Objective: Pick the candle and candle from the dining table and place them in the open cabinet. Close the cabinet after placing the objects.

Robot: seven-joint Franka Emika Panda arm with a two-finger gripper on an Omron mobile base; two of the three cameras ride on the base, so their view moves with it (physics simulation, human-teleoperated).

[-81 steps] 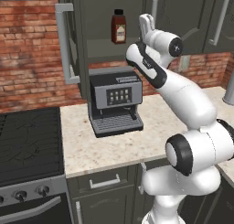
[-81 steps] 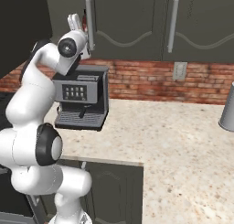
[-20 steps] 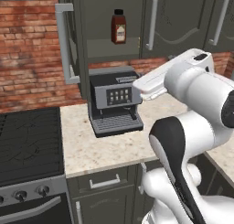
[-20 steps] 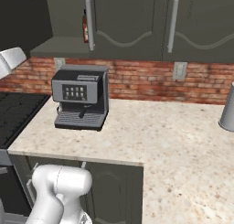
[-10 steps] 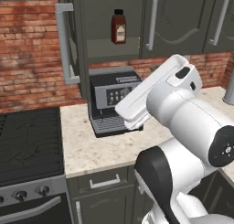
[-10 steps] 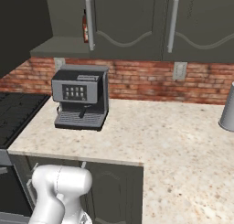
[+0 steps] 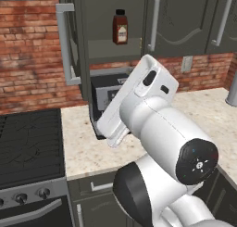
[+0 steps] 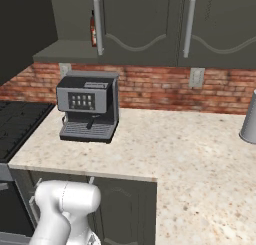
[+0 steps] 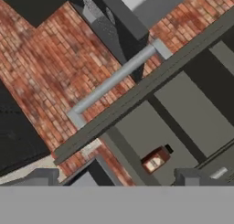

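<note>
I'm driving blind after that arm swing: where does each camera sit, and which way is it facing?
Left base view: behind the arm's left, facing the open cabinet with a brown bottle; white arm fills the foreground.
Right base view: behind its right, facing the coffee machine on the counter; an arm joint shows lower left.
Hand view: rolled, facing the open cabinet door's handle and the bottle; the gripper is open.
All three share the bottle.
</note>
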